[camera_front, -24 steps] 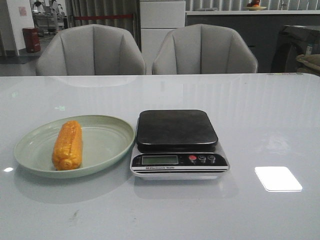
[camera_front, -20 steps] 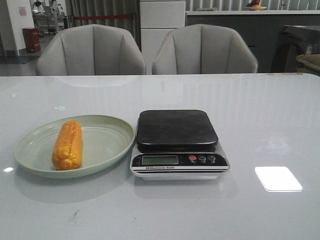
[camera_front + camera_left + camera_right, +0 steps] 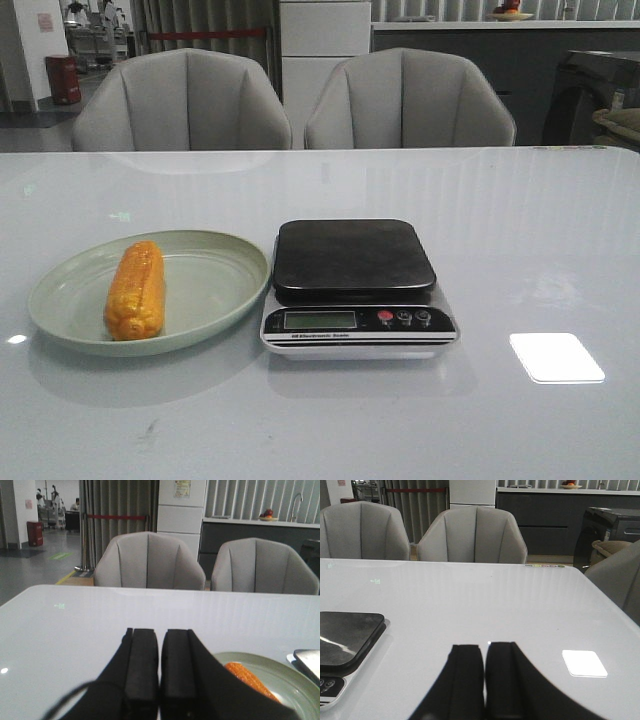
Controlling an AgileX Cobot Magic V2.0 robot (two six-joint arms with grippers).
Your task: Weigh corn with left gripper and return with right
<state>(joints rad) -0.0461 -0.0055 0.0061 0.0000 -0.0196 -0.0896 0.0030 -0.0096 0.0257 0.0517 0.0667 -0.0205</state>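
While the corn cob (image 3: 135, 290) lies lengthwise on the left side of the pale green plate (image 3: 215, 285), just left of the kitchen scale (image 3: 355, 288) on the white desk (image 3: 520, 250), nothing has been lifted, so the task looks to be at its start. Both the left pincer (image 3: 159, 667) and the right pincer (image 3: 485, 672) are partly open and empty. Next, I judge, the left pincer must open wider, travel right to the cob and close across its width.
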